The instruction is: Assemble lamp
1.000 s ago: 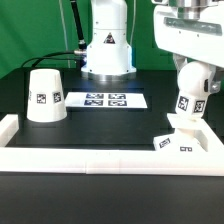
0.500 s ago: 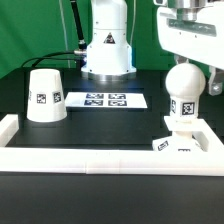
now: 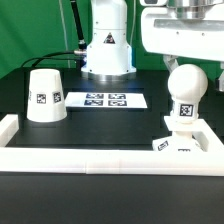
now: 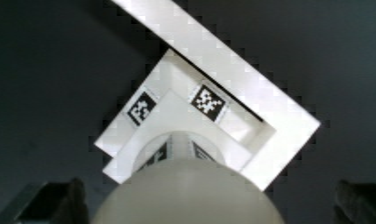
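On the exterior view's left, we see the shade (image 3: 45, 95) standing mouth-down on the black surface (image 3: 100, 130), untouched and well apart from the other parts. Just beside it toward the middle lies the marker board (image 3: 105, 99).

Further to the exterior view's right, the bulb (image 3: 185, 92) stands upright on the square base (image 3: 180, 141). The base sits close to the white rim (image 3: 110, 158) at the near edge. We cannot tell whether the bulb is fully seated.

The gripper (image 4: 213, 200) hangs directly above the bulb. In the wrist view its two dark fingers stand wide apart, one on each side of the bulb's rounded top, with a dark gap on both sides. We read it as open and holding nothing.

We judge the bulb step to be still under way, with the shade the one part left to fit after it. The next move calls for closing on the bulb again to turn it further. The shade is wide and tapered, so we would need a secure grip on it. It then has to be carried level and lowered squarely over the bulb.
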Robot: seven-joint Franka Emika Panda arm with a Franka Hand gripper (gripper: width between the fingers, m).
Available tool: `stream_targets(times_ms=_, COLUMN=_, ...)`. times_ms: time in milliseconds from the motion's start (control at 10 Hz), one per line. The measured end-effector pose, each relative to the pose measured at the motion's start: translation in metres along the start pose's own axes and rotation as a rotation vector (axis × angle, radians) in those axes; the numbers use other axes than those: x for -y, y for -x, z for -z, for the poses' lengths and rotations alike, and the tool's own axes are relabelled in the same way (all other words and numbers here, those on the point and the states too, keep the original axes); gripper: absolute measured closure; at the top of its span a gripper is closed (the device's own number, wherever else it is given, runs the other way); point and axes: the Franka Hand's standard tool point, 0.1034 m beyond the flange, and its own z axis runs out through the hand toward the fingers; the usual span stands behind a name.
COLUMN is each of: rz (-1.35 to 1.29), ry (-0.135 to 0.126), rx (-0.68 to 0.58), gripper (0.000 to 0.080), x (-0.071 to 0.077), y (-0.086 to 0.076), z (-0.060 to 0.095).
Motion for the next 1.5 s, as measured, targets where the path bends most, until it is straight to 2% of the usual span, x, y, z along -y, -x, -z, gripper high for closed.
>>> stream_targets(times_ms=400, rz=0.250, ry=0.000, rx=0.000, gripper=0.0101, x=0.000, y=0.000, z=0.000)
stream_targets(times_ms=1000, rz=0.827, ry=0.021, rx=-0.013, gripper=0.0101, x=-0.006, y=-0.010, z=-0.001)
stream_targets(times_ms=1300, rz=1.057, ry=0.044, rx=-0.021, gripper=0.0101, x=-0.007, y=-0.011, z=-0.001)
stream_targets(times_ms=1500, rz=1.246, ry=0.073, rx=-0.034, gripper=0.0101, x=-0.006, y=-0.013, z=0.000)
